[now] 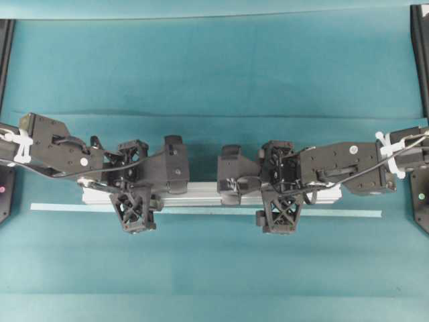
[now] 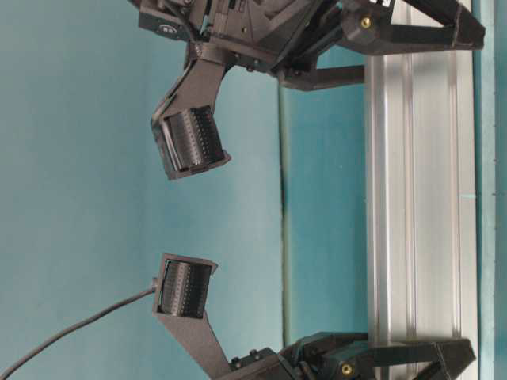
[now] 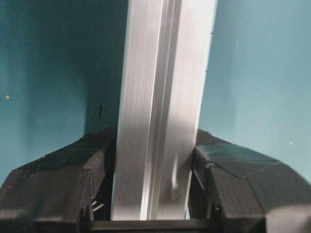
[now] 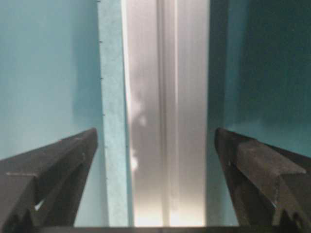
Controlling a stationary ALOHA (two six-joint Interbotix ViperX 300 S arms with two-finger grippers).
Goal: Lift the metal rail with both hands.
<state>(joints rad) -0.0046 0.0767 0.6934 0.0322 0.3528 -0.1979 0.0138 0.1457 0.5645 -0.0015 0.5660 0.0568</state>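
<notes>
Both arms reach in level from the sides, wrists meeting near the rail's (image 1: 201, 194) middle. The left gripper (image 3: 154, 170) straddles the rail, fingers (image 3: 63, 179) pressed against both its sides. The right gripper (image 4: 156, 160) also straddles it, jaws spread wide, fingers (image 4: 53, 165) well off either side of the rail

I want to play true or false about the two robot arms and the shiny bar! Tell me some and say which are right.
1. The left tool squeezes the metal rail. True.
2. The right tool is clamped tight on the rail. False: its fingers stand wide, apart from the rail on both sides.
3. A pale-green tape strip lies along the rail. True.
4. The cloth under everything is red. False: it is teal.
5. The rail stands upright on its end. False: it lies flat along the cloth.
</notes>
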